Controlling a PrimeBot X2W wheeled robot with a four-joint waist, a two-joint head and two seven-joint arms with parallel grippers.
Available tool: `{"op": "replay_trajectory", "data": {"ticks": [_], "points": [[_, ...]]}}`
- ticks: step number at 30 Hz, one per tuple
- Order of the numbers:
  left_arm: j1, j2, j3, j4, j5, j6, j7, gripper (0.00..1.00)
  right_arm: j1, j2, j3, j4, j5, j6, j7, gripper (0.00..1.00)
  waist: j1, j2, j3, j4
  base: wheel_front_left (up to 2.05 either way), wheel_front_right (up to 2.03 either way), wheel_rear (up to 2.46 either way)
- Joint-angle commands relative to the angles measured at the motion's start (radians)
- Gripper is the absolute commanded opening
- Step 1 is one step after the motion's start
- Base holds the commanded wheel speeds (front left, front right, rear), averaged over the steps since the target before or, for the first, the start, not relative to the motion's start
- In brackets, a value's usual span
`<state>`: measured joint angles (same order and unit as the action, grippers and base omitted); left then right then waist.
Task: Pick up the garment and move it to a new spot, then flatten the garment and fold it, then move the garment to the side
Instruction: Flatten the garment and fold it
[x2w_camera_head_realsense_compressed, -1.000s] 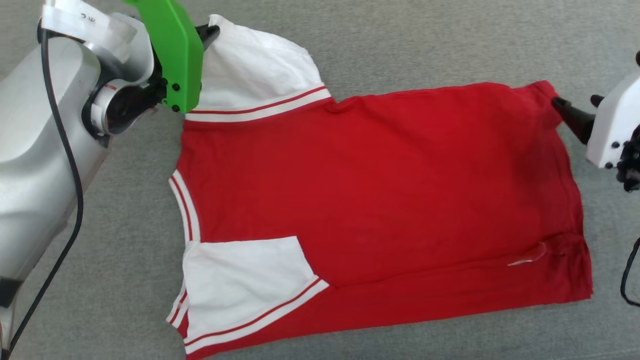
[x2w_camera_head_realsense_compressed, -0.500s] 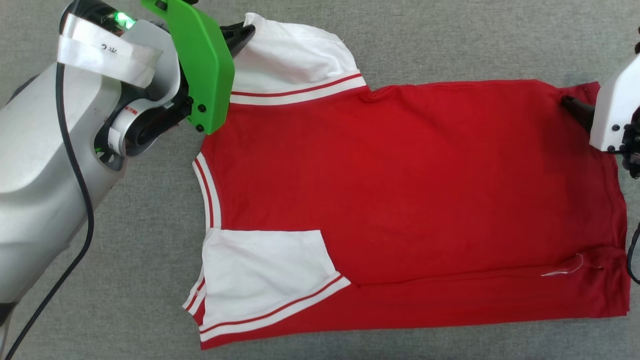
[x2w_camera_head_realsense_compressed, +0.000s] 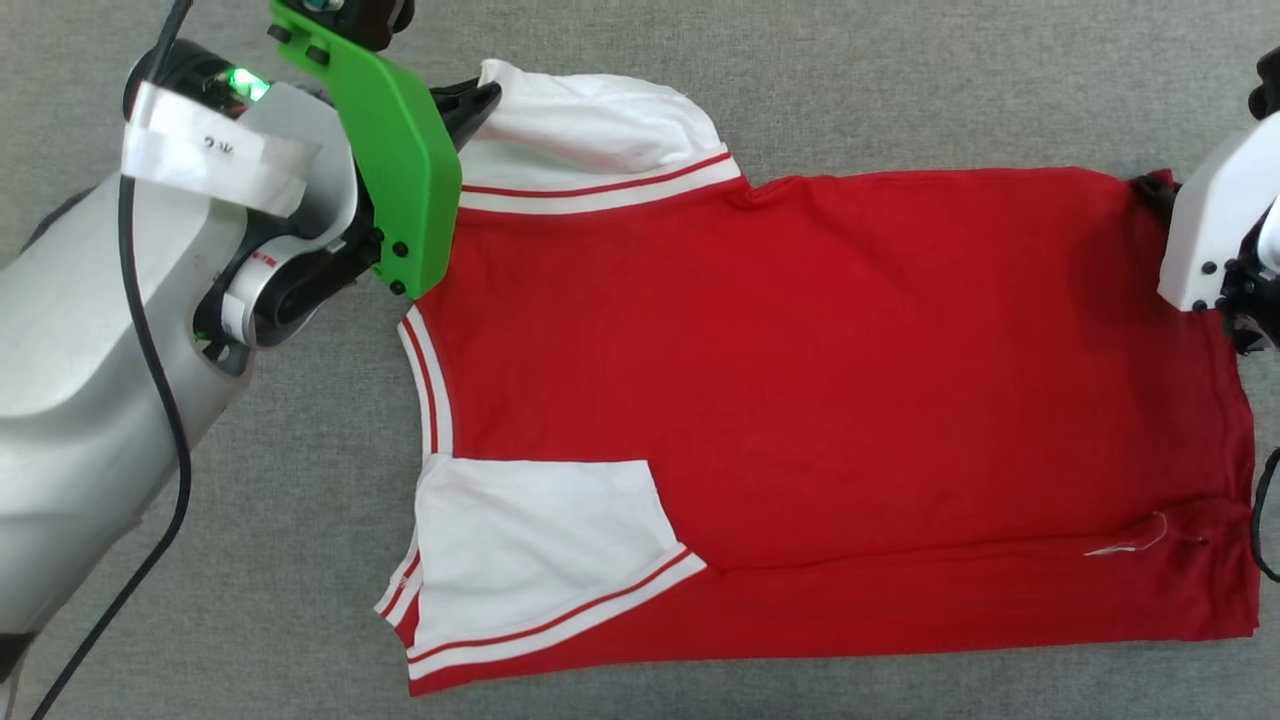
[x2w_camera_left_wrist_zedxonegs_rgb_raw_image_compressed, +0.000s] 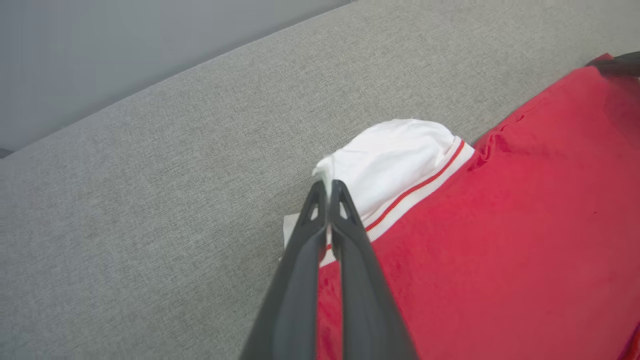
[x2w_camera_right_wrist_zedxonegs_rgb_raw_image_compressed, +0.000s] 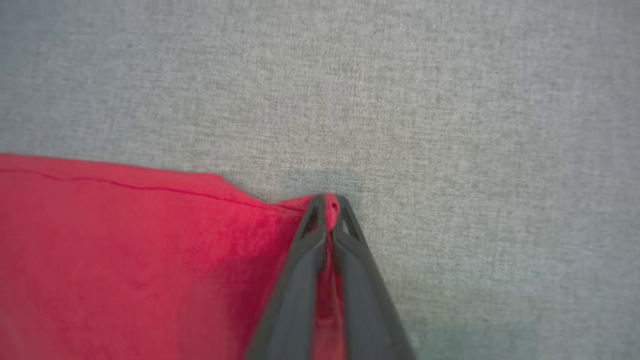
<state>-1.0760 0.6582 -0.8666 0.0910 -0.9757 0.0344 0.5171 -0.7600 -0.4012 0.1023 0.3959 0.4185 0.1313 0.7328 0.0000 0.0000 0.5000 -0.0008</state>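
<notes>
The garment (x2w_camera_head_realsense_compressed: 800, 400), a red jersey T-shirt with white sleeves and striped trim, lies spread on the grey fabric surface, collar to the left. Its near long edge is folded over the body, with the near sleeve (x2w_camera_head_realsense_compressed: 535, 545) lying on the red. My left gripper (x2w_camera_head_realsense_compressed: 490, 95) is shut on the far white sleeve (x2w_camera_left_wrist_zedxonegs_rgb_raw_image_compressed: 395, 160) at its edge (x2w_camera_left_wrist_zedxonegs_rgb_raw_image_compressed: 327, 187). My right gripper (x2w_camera_head_realsense_compressed: 1150, 188) is shut on the far hem corner (x2w_camera_right_wrist_zedxonegs_rgb_raw_image_compressed: 327, 202). The numerals are hidden.
Grey woven surface (x2w_camera_head_realsense_compressed: 900, 90) extends all around the shirt. A grey wall (x2w_camera_left_wrist_zedxonegs_rgb_raw_image_compressed: 125, 50) rises beyond its far edge in the left wrist view. A black cable (x2w_camera_head_realsense_compressed: 165, 480) hangs along my left arm.
The whole head picture has shifted, so the camera moved. The left gripper keeps its hold on the sleeve and the right has closed on the hem corner; the far edge now lies straighter and tauter.
</notes>
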Motion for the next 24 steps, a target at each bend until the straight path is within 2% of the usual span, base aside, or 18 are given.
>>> {"op": "replay_trajectory", "data": {"ticks": [1, 13, 24], "points": [[0.022, 0.002, 0.006, 0.006, -0.005, 0.009, -0.015, 0.00, 0.018, 0.007, 0.001, 0.024, 0.007, -0.001, -0.027, 0.00, 0.0000, 0.0000, -0.019, -0.002, 0.00, 0.00, 0.00], [0.127, 0.009, 0.036, 0.017, -0.046, 0.029, -0.113, 0.00, 0.081, -0.003, -0.053, 0.067, 0.069, -0.001, -0.256, 0.00, 0.0000, 0.0000, -0.123, -0.003, 0.00, 0.00, 0.00], [0.265, 0.022, 0.045, -0.021, -0.081, 0.057, -0.196, 0.00, 0.204, -0.017, -0.069, 0.019, 0.155, -0.001, -0.360, 0.00, 0.0000, 0.0000, -0.237, 0.020, 0.00, 0.00, 0.00]]}}
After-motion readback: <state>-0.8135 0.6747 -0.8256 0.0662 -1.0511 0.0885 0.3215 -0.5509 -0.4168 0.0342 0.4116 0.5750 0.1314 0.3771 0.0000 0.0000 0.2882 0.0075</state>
